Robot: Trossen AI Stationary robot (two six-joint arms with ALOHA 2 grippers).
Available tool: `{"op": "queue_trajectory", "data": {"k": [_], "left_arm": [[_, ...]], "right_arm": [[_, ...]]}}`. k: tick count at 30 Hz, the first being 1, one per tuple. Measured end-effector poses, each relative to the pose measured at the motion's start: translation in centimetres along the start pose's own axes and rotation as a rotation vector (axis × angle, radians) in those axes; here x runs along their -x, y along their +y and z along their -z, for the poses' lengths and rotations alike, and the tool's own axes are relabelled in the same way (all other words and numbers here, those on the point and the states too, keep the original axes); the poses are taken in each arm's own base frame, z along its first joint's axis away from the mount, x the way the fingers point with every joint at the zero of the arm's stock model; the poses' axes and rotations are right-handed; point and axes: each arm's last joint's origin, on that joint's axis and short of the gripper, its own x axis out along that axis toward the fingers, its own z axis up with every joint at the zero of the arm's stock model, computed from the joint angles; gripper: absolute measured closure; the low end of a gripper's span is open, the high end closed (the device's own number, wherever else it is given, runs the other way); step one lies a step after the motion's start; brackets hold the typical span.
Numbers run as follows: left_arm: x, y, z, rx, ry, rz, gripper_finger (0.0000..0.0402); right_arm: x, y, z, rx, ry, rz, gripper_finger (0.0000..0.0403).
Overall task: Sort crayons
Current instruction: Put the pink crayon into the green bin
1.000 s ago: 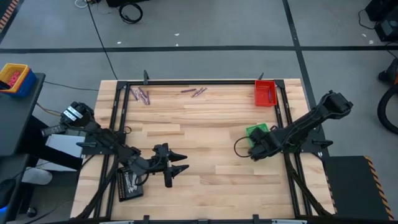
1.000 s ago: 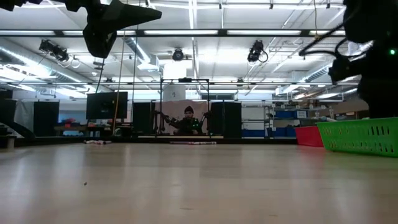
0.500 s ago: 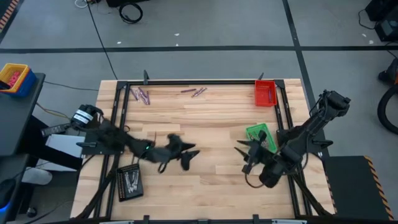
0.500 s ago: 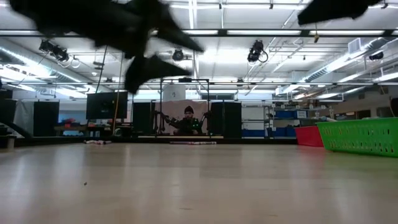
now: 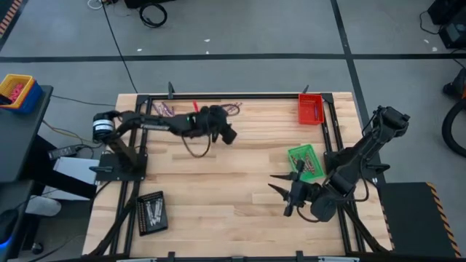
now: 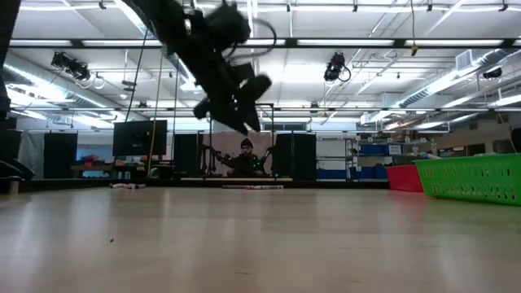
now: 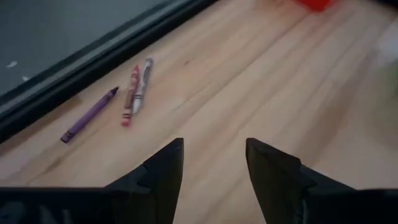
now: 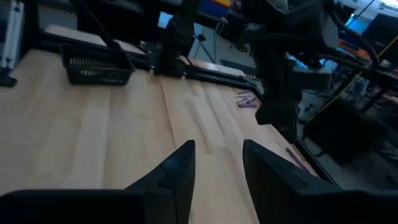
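A level look across a bare wooden table (image 6: 244,244). One dark arm (image 6: 213,61) reaches down from the top left, blurred, high above the wood. A green tray (image 6: 472,179) sits at the right edge, a red tray (image 6: 403,177) just behind it. Small sticks, perhaps crayons (image 6: 252,186), lie along the far edge. A seated person (image 6: 247,156) is beyond.

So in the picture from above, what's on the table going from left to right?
Black tray → left gripper, jaws open → right gripper, jaws open → green tray and red tray, nearly level, the red one farther back.
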Motion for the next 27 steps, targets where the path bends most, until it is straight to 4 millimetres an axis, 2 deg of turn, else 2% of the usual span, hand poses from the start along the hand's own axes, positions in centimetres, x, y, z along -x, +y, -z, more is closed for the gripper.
{"op": "queue_trajectory", "data": {"k": [3, 7, 11, 20, 27], "left_arm": [[-2.6, 2.2, 0.9, -0.104, 0.059, -0.02, 0.0216], [-5.8, 3.0, 1.9, -0.273, 0.077, 0.049, 0.0216], [-8.4, 4.4, 3.3, -0.334, 0.125, 0.061, 0.0216], [-8.7, 6.9, 0.6, -0.302, -0.028, 0.104, 0.0216], [-10.5, 8.4, 1.9, -0.301, 0.026, 0.09, 0.0226]], "right_arm": [[-0.5, -0.2, 0.8, 0.002, 0.002, 0.044, 0.0264], [-2.0, -0.9, 1.7, -0.03, 0.011, 0.102, 0.0264], [-3.7, -1.9, 2.5, -0.072, 0.02, 0.156, 0.0264], [-6.6, -4.1, 1.1, 0.001, -0.04, 0.163, 0.0264], [-8.1, -5.7, -0.2, 0.078, -0.129, 0.145, 0.0264]]}}
